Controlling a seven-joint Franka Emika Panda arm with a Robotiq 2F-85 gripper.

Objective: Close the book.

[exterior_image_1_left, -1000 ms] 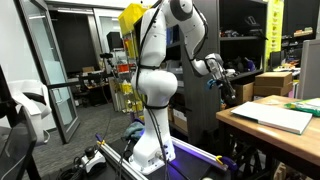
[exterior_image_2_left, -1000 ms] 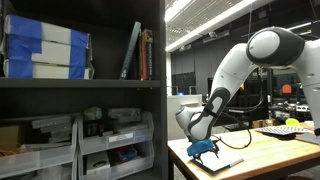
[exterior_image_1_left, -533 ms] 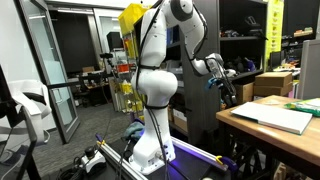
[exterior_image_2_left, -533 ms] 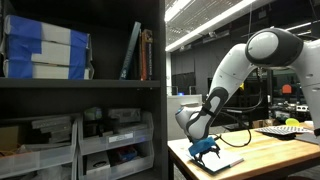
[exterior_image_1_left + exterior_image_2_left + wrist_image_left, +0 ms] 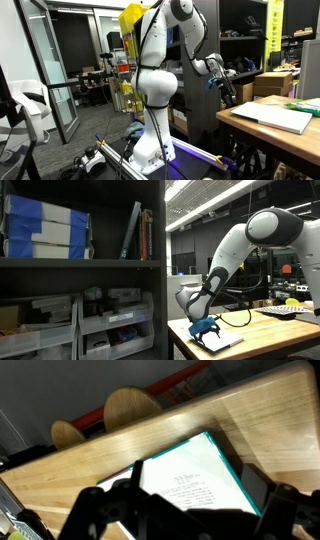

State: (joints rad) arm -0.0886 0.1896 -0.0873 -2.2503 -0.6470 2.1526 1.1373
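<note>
The book (image 5: pixel 190 470) lies flat on the wooden table (image 5: pixel 270 410), showing a white printed page with a thin teal edge. It also shows in both exterior views (image 5: pixel 276 117) (image 5: pixel 224 343), near the table's edge. My gripper (image 5: pixel 188 510) is open and empty. It hovers a little above the book, with its dark fingers spread to either side of the page. In both exterior views the gripper (image 5: pixel 224 80) (image 5: pixel 205 330) hangs over the book's end of the table.
A green object (image 5: pixel 302 104) lies further back on the table. A dark shelving unit with books and bins (image 5: pixel 80 270) stands beside the table. Two round wooden stools (image 5: pixel 130 405) sit beyond the table's edge.
</note>
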